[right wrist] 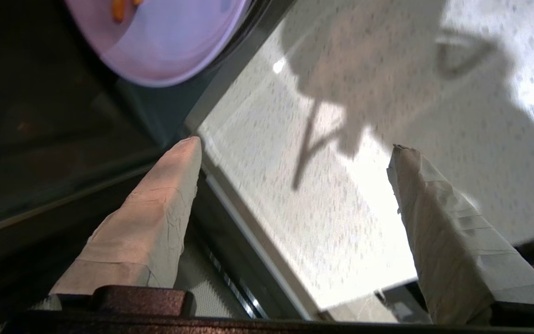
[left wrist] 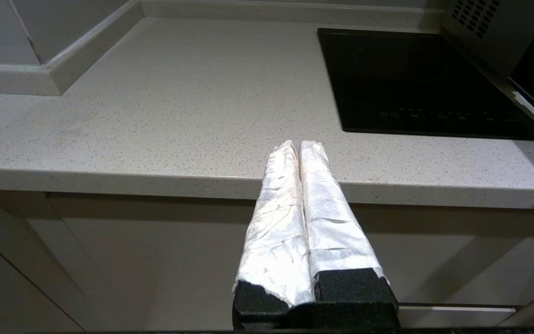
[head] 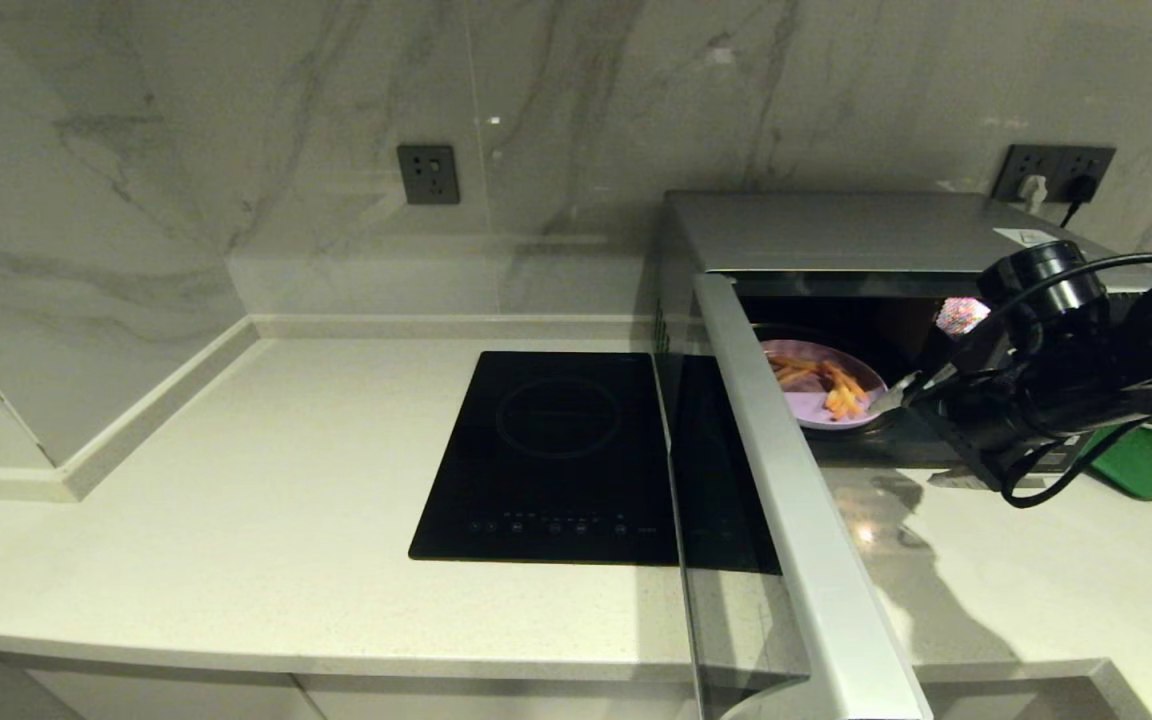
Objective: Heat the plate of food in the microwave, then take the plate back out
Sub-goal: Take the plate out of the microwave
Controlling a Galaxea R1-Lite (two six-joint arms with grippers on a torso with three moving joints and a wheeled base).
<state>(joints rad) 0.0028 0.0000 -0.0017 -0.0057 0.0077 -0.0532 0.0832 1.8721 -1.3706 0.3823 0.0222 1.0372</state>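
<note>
While spread wide and gripping nothing, noted right gripper [right wrist: 295, 146] at mouth of microwave [head: 836, 230], just short of plate of food [head: 808, 408]. Placed plate inside cavity, close to front sill, at roughly 3 o'clock from induction cooktop [head: 556, 450]. Put gripper at 4 o'clock from plate, near but apart. Found door [head: 786, 500] swung fully out toward 6 o'clock. Logged left gripper [left wrist: 298, 144] parked low off counter [head: 236, 500] edge near 7 o'clock, fingers pressed together, nothing between them.

Could not tell from this whether heating is done. Judged next move either a rim grasp or a pull-back.

Hazards, as judged:
- Clipping the sill. Saw one fingertip [right wrist: 181, 157] right at front frame in right wrist view, the other out over counter. Could jam on frame rather than bracket the rim if advanced at that height.
- Tipping the load. Likely to sag and shed fries if pinched at one edge only and lifted fast.
- Shoving plate deeper. Possibly resting partly off the turntable; too dark inside to confirm. Could skid or tilt if nudged.
- Snagging the wrist cable on casing during withdrawal.
- Overshooting toward green tray [head: 1151, 460] at 4 o'clock when setting down.
</note>
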